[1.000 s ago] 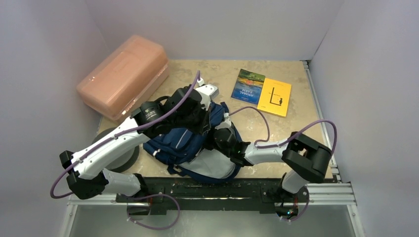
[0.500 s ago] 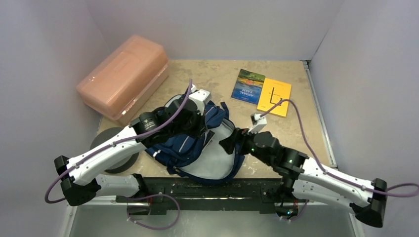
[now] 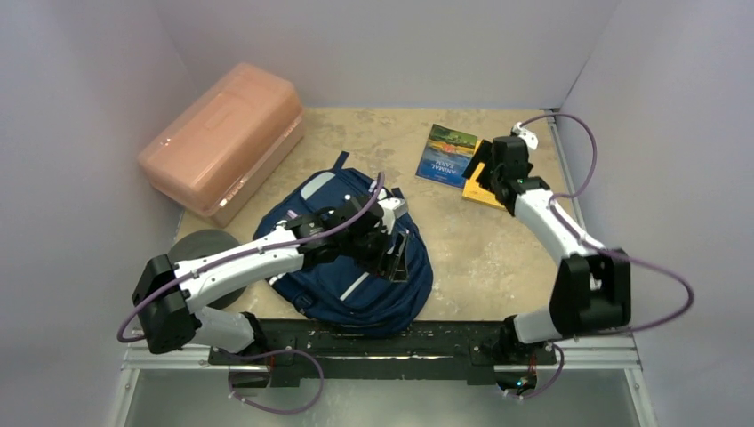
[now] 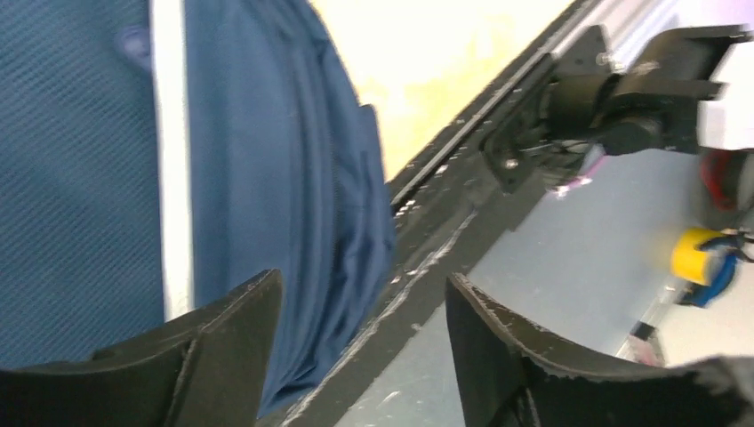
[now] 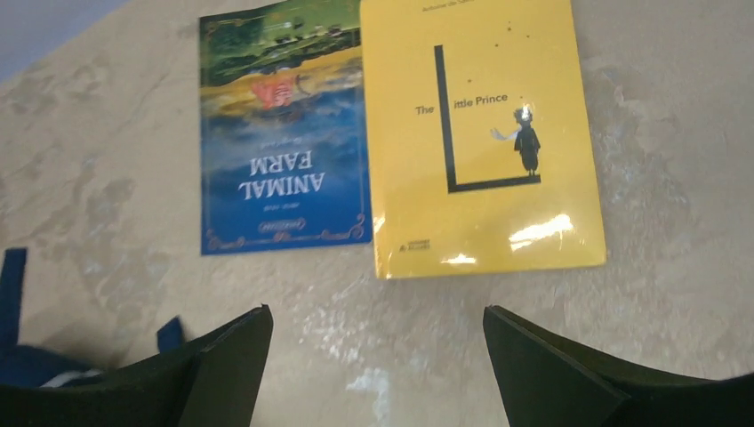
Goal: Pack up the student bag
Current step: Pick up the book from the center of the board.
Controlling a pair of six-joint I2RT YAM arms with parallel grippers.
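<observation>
Student bag (image 3: 356,298) flat on counter (image 3: 480,258), near edge; mouth looks unheld. Left pincer (image 4: 362,280) spread over it, empty. Right pincer (image 5: 377,313) spread above The Little Prince (image 5: 480,133), which touches Animal Farm (image 5: 283,133). Watch: your jaws may skid on flat cover, shove both books.

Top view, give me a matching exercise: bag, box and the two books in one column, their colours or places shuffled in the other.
Things:
1. bag
2. box
3. Animal Farm
4. The Little Prince

Colour or place:
A. yellow cover
B. far left of the table
C. near edge, centre
D. blue cover

Pairs: 1-C, 2-B, 3-D, 4-A
</observation>
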